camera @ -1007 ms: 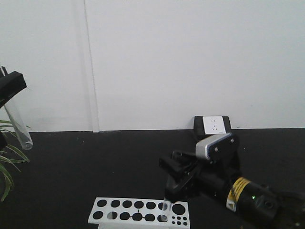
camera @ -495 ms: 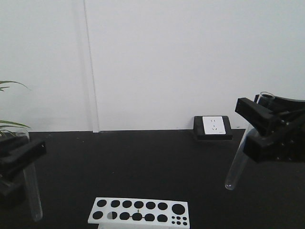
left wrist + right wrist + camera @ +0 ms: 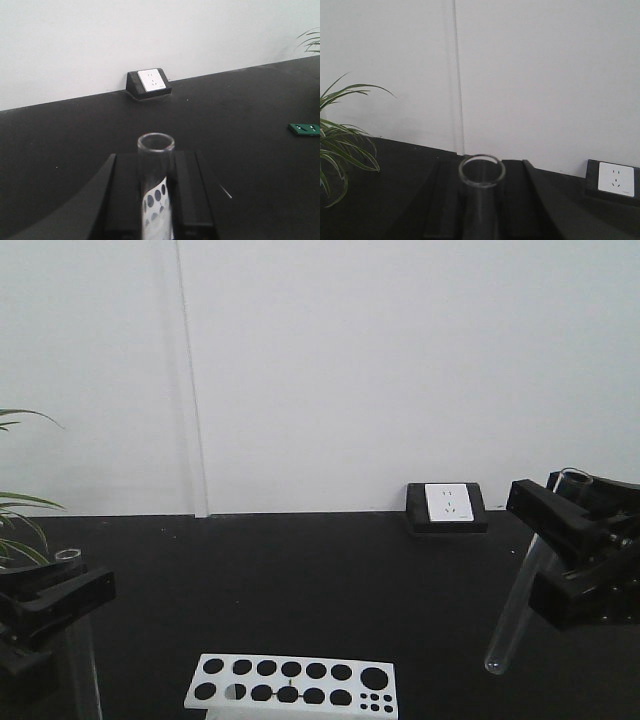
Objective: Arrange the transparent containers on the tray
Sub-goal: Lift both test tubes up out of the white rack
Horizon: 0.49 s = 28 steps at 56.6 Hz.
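Your left claw grips the left test tube. Both black fingers press on the glass just under its open rim, which stands a little above them. This tube is nearly upright. Its lower part goes down below the claw and out of the front view, so you cannot see its end.

Your right claw grips the right test tube in the same way, near the rim. This one is tilted: the rim is above the claw, and the rounded closed end hangs below it, toward the side of the left claw. This end does not touch the black table.

In each wrist view the tube sits between the two fingers, with its round mouth up.

The white holed rack lies on the table lower than both claws and between them, apart from both tubes. The wall socket is behind the right claw, on its inner side. Green plant leaves show just above the left claw.
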{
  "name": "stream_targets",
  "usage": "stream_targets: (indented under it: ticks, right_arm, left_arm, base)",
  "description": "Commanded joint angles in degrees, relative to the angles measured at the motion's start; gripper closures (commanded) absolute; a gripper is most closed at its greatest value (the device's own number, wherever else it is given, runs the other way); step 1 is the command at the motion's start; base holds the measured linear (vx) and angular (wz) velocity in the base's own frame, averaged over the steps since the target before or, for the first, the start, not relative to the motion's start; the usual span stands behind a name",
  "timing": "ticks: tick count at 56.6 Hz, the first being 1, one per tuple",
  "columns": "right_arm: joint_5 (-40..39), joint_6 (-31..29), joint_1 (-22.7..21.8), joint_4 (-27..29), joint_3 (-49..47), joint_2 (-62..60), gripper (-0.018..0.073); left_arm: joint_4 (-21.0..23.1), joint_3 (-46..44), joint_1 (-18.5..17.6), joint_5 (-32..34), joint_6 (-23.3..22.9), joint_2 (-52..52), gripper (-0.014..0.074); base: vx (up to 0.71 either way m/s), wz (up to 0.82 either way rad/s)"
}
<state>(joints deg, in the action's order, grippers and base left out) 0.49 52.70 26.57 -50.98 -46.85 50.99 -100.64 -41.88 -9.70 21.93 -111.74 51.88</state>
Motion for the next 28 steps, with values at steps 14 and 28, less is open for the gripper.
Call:
stream_targets:
  ticks: [14,28]
  right_arm:
    - [-2.6,-0.2,0.0,-0.7,-1.7,-0.8,0.0572]
    - [-2.6,-0.2,0.0,-0.7,-1.7,-0.8,0.0572]
  left_arm:
    - [-4.4,-1.7,0.0,-1.6,-0.5,-0.7,0.0596]
    - [-4.4,-1.7,0.0,-1.6,-0.5,-0.7,0.0596]
  base:
    - [0.0,0.0]
    - [0.0,0.0]
